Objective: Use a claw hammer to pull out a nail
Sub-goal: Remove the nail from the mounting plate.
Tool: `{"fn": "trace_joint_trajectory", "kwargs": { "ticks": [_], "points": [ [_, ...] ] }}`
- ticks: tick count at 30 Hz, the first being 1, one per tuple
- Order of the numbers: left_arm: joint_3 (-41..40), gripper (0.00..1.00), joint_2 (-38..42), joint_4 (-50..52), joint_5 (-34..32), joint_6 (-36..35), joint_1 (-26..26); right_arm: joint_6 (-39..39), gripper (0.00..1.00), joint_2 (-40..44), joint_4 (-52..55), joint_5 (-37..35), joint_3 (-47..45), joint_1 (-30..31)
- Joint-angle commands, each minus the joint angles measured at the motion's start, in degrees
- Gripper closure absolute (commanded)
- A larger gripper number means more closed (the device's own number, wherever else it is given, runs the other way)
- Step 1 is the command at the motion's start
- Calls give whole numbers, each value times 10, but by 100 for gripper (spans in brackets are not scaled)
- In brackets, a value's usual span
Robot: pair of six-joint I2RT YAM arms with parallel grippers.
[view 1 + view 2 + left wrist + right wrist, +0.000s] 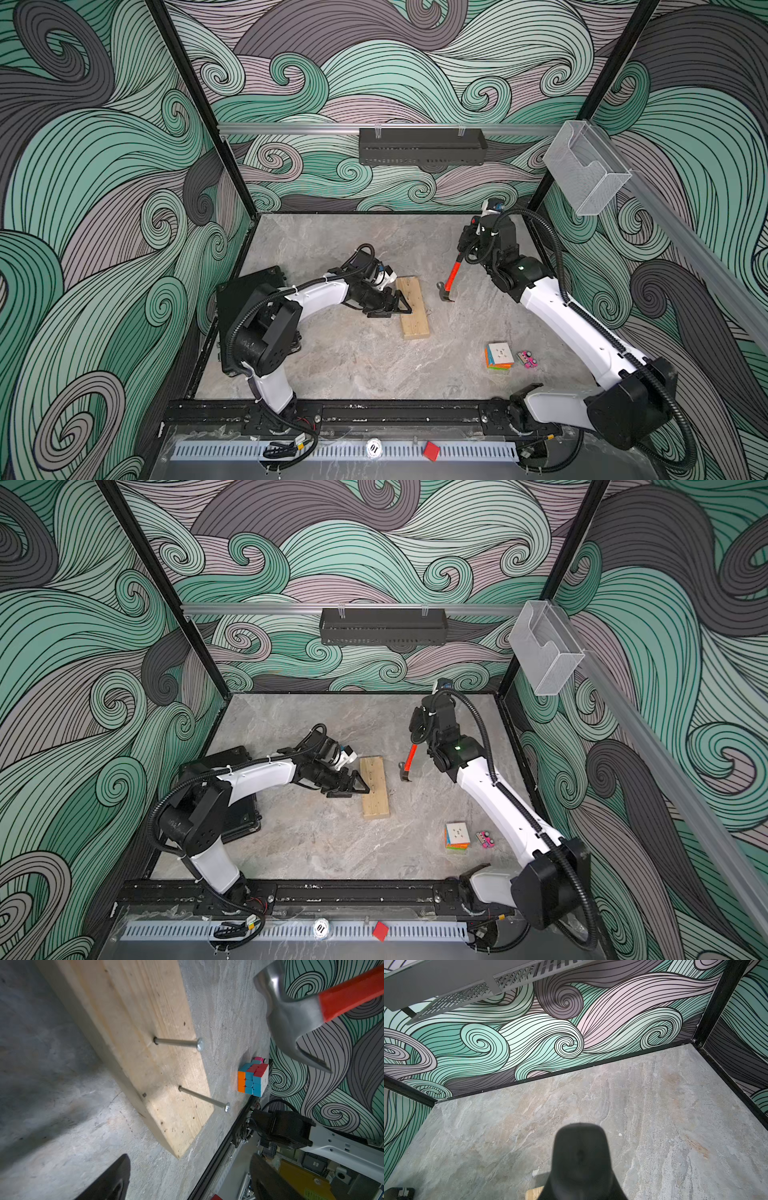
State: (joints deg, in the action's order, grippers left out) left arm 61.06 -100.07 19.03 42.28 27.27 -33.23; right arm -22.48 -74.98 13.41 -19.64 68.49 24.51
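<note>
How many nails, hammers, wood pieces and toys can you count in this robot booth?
nails: 2
claw hammer: 1
wooden plank: 1
puzzle cube: 1
small pink toy: 1
total: 6

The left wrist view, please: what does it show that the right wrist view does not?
Only the left wrist view: two nails standing in the wooden board, the claw hammer's steel head, and a puzzle cube. Only the right wrist view: a perforated wall shelf and what looks like the hammer's black handle end. Both: the grey tabletop, the swirl-patterned wall, and the board, just a corner in the latter.
</note>
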Motion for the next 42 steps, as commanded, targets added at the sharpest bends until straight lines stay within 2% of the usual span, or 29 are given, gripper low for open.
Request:
{"fn": "trace_joint_trajectory", "kwargs": {
  "ticks": [1, 35, 42],
  "points": [
    [8, 14, -17, -5, 14, 7, -12, -3, 92, 3, -56, -2, 34, 1],
    [13, 14, -26, -1, 17, 18, -18, -16, 92, 8, -63, -6, 20, 2],
    [13, 14, -27, 2, 12, 19, -18, -13, 92, 6, -97, 8, 9, 2]
  ]
}}
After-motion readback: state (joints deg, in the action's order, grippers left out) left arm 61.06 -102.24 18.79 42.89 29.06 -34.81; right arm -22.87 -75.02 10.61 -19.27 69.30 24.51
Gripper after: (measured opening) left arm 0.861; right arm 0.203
